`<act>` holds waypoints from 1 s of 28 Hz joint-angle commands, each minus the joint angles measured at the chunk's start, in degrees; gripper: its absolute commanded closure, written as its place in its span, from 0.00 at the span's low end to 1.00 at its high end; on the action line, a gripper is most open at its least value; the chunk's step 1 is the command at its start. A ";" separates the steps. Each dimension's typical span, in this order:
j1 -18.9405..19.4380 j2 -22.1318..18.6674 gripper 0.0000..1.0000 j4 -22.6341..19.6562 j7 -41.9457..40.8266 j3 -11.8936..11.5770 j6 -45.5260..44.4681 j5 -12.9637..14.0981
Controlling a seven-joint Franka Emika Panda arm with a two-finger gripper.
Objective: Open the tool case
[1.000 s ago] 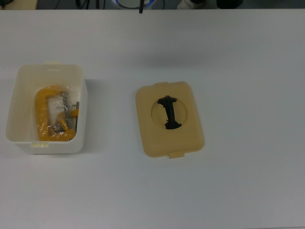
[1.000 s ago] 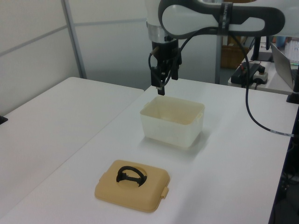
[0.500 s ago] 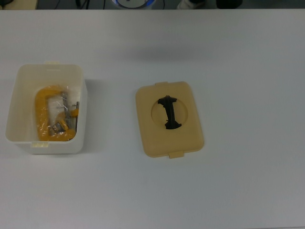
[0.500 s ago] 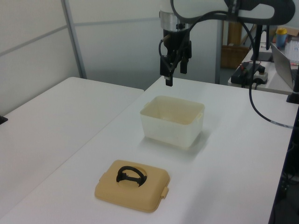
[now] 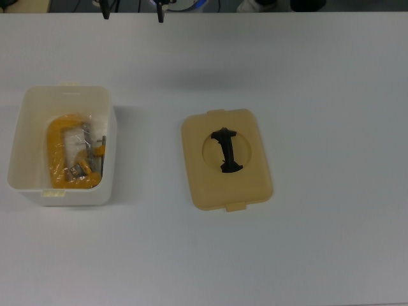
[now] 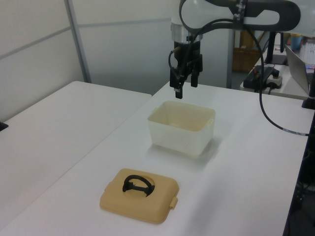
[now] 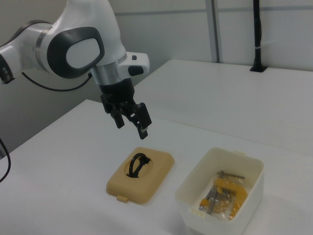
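Lid [image 5: 226, 159] and box [image 5: 62, 145] of the tool case lie well apart on the white tabletop [image 5: 331, 83]; in the top view the open box sits at the left with a bagged yellow clamp [image 5: 75, 152] inside, and the tan lid rests flat near the middle, black handle [image 5: 226, 150] up in its round recess. We judge the opening itself done: the lid is off and set down clear of the box. Our pincer [image 7: 132, 119] hangs in the air with its fingers spread and nothing between them; in the right view it hovers above and behind the lid, touching neither part. What we have in hand now is only the pulling away, and doing it well means rising straight and keeping clear of the box rim [image 6: 181, 109], which the left view shows just below the fingertips. We should also leave the lid undisturbed so the handle stays reachable, and keep the arm's cable [image 6: 269, 117] from dragging across the tabletop toward the box.
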 commanded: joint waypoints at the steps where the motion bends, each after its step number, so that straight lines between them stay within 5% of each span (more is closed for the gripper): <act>1: 0.24 -0.49 0.00 -0.93 -1.44 -0.38 1.10 0.94; 28: 0.33 -0.49 0.00 -0.85 -1.44 0.15 0.75 -0.47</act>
